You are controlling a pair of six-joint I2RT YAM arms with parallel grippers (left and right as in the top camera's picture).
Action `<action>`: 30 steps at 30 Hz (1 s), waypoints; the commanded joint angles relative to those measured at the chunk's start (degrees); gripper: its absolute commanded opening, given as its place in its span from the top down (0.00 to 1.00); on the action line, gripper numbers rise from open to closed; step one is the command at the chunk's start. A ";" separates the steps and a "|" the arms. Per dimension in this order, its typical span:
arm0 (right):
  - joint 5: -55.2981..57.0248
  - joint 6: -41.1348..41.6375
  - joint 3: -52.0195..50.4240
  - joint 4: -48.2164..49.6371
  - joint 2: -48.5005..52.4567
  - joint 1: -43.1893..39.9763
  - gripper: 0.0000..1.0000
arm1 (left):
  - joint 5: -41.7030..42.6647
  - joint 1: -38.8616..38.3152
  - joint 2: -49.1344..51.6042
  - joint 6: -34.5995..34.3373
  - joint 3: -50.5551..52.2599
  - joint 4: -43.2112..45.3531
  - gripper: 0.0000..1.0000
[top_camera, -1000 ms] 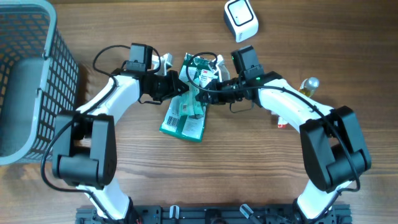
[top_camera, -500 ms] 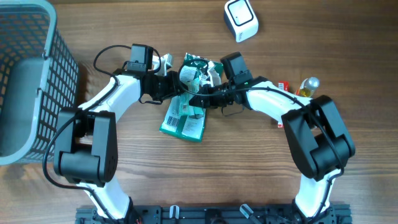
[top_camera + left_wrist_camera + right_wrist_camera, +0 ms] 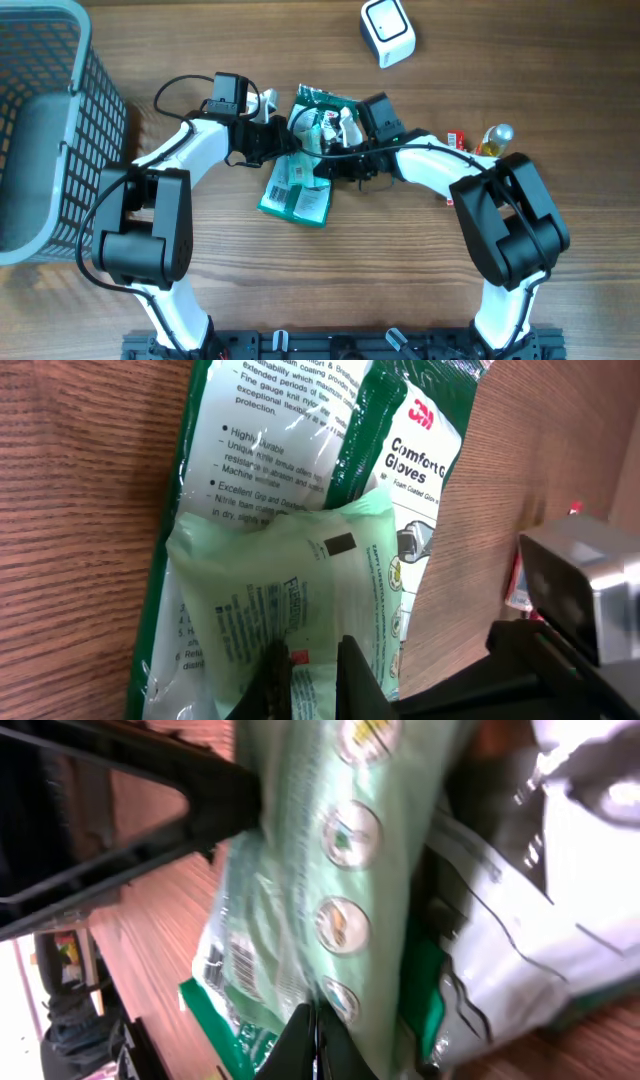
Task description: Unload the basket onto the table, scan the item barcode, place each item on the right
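Note:
A pale green packet (image 3: 290,590) with small print hangs between my two grippers, just above the table. My left gripper (image 3: 312,678) is shut on its near edge, with the printed film pinched between the dark fingers (image 3: 275,680). My right gripper (image 3: 312,1042) is shut on the packet (image 3: 330,870) from the other side, its fingers pressed together on the film. In the overhead view both grippers, left (image 3: 285,142) and right (image 3: 325,152), meet over the packet (image 3: 303,160) at the table's middle. A white scanner (image 3: 387,32) sits at the far edge.
A dark green 3M gloves pack (image 3: 295,198) lies flat under the grippers, and a crumpled green and white pack (image 3: 322,112) lies behind them. A grey mesh basket (image 3: 45,130) fills the left side. A small bottle (image 3: 497,135) and a red item (image 3: 456,140) lie to the right.
My right gripper has moved down, and the right arm's elbow swung in. The left gripper has barely shifted and keeps its grip.

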State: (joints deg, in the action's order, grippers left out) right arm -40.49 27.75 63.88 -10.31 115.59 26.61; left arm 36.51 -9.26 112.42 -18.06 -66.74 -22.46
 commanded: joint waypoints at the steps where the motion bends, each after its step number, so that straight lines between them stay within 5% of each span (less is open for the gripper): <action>1: 6.40 1.03 -1.66 -1.09 1.22 0.00 0.96 | -6.67 0.11 2.89 1.18 0.09 0.02 0.96; 12: 6.34 0.81 -1.64 -1.25 1.20 0.00 0.94 | -6.62 2.34 -7.06 -0.24 -4.79 1.09 0.96; 17: 4.98 0.68 -1.27 -2.12 -1.88 0.00 0.83 | -6.60 2.91 -14.32 -2.32 -4.85 -4.87 0.96; 24: 5.84 -3.78 1.53 -3.52 -12.41 -0.26 0.62 | -6.67 1.42 -12.15 -1.64 -4.46 -14.05 0.96; 30: 9.29 -3.80 1.51 1.40 -11.96 -2.54 0.60 | -6.64 -1.66 -7.76 -1.64 -4.46 -16.59 0.96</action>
State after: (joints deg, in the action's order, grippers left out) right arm -34.41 25.19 64.79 -10.00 103.66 25.41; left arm 30.20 -8.80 101.62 -19.84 -71.57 -38.09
